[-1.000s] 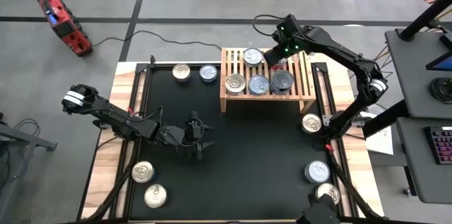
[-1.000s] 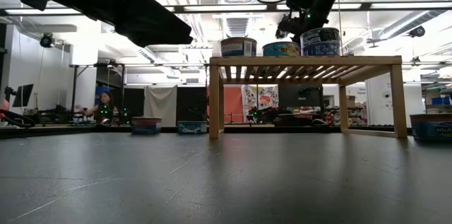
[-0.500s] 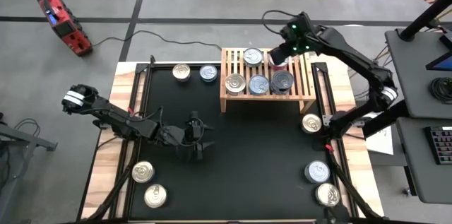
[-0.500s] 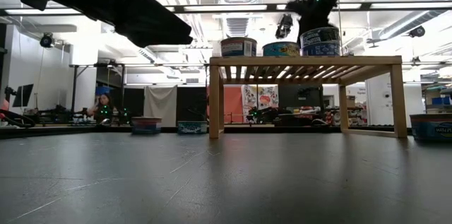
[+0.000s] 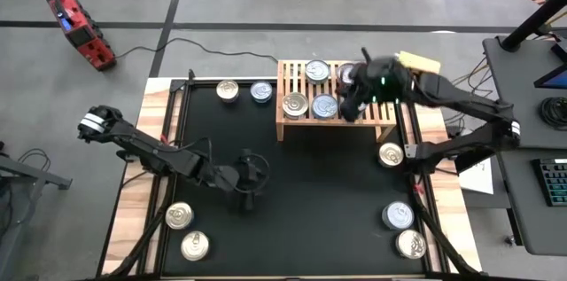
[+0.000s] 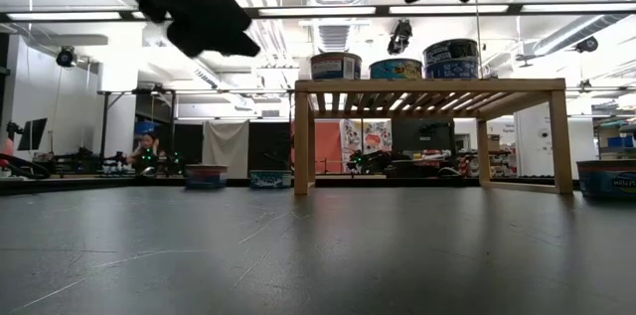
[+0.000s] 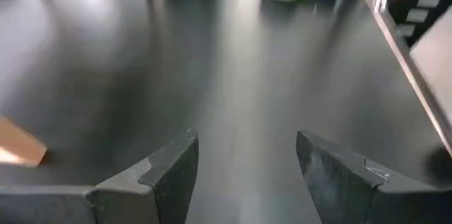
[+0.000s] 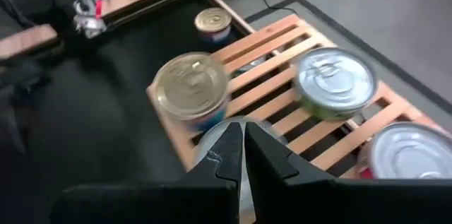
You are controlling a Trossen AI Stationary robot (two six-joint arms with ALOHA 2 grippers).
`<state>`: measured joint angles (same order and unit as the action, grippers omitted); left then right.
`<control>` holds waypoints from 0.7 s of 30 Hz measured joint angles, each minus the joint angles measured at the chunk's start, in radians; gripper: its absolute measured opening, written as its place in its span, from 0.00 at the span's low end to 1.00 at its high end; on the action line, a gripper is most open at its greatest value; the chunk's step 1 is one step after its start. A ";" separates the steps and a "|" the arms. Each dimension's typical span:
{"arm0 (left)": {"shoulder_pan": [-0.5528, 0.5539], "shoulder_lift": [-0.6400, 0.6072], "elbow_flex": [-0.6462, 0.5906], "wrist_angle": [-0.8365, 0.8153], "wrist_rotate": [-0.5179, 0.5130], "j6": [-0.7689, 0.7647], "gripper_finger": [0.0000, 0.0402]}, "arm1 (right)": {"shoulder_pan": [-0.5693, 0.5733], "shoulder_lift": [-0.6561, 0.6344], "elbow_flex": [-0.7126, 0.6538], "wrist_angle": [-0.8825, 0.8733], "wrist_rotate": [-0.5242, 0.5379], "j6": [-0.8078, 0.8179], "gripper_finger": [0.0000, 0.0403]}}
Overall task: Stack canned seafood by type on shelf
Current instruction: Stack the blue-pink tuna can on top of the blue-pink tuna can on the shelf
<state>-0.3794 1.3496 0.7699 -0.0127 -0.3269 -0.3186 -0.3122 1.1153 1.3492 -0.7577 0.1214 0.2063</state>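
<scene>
Right pincer (image 5: 354, 104) has swung from the shelf's (image 5: 384, 104) back edge to above its front row, fingers pressed together, empty. Six cans (image 5: 295, 105) sit on the shelf; more lie loose on the bench (image 5: 310, 192). Left pincer (image 5: 251, 179) has turned over mid-bench, half spread, empty. Restocking likely next. Labels too small to read.

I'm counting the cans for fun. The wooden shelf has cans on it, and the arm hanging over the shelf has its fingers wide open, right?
Not quite. The shelf does hold cans, but the right gripper above it is shut, its fingers pressed together with nothing between them. The right wrist view shows this.
</scene>
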 joint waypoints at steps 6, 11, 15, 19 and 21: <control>-0.109 0.027 0.168 -0.356 -0.003 -0.125 0.52 | 0.250 -0.035 -0.096 0.019 0.204 0.103 0.02; -0.190 0.028 0.223 -0.538 -0.011 -0.282 0.47 | 0.399 -0.035 -0.170 0.091 0.255 0.153 0.02; -0.228 0.028 0.248 -0.690 0.033 -0.478 0.43 | 0.488 -0.034 -0.218 0.187 0.257 0.162 0.02; -0.255 0.028 0.282 -0.868 0.228 -0.670 0.39 | 0.555 -0.036 -0.256 0.226 0.279 0.179 0.02; -0.267 0.028 0.301 -0.965 0.296 -0.749 0.37 | 0.579 -0.036 -0.269 0.226 0.306 0.200 0.02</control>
<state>-0.6469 1.3777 1.0708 -0.9777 -0.0306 -1.0673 0.2668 1.0790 1.0800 -0.5317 0.4274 0.4059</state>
